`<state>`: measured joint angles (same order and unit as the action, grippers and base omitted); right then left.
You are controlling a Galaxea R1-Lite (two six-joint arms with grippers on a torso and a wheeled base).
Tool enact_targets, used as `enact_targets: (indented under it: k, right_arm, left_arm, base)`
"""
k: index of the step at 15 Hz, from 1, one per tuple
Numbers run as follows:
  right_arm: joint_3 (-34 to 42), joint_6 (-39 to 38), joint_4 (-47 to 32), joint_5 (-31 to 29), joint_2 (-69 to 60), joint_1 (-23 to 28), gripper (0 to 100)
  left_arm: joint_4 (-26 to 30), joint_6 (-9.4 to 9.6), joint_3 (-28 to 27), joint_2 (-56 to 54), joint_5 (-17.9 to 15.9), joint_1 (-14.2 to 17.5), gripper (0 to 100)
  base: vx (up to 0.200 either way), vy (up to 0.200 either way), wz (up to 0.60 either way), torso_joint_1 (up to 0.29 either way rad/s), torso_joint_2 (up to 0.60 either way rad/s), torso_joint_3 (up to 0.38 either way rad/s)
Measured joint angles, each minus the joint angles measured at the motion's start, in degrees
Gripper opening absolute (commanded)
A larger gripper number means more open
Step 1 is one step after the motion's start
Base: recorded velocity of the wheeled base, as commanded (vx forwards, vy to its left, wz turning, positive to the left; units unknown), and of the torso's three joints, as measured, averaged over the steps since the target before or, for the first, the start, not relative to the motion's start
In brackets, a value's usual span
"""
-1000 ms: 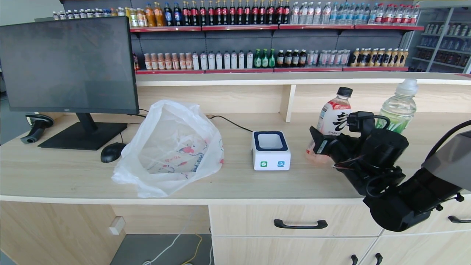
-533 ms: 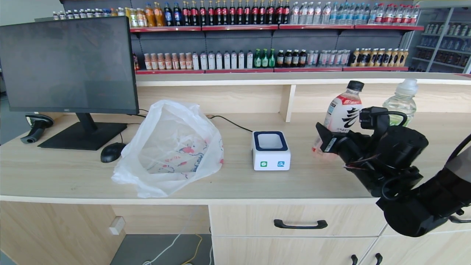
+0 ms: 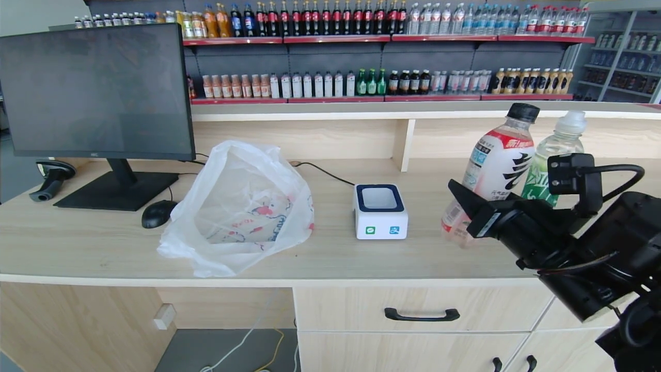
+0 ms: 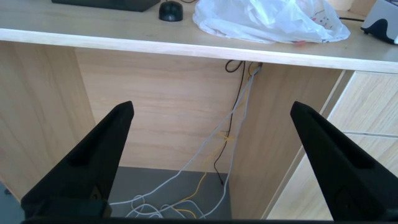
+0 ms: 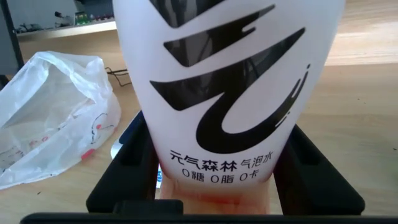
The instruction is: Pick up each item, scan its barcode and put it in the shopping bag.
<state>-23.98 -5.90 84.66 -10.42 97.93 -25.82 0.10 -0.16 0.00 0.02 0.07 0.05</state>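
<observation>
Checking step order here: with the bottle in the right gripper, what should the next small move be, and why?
Probably carry the bottle left, over the scanner, barcode toward its window. The right gripper is shut on the bottle, tilted, right of the scanner; the shopping bag lies farther left, so scanning comes first.

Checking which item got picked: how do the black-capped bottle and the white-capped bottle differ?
The black-capped bottle is clamped in the right gripper and tilted; the white-capped bottle stands upright behind it, ungripped. The black-capped bottle wears a white label with black strokes, the white-capped bottle a green one. Both are capped plastic drink bottles.
</observation>
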Motion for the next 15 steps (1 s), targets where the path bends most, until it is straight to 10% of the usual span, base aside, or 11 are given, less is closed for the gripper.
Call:
enact_targets:
  k: [15]
  right_arm:
    - [10.1, -6.9, 1.4, 1.5, -7.7, -17.4, 0]
  left_arm:
    - [0.0, 0.02, 0.0, 0.0, 0.0, 0.0, 100]
  base:
    - [0.000, 0.000, 0.00, 0.000, 0.00, 0.000]
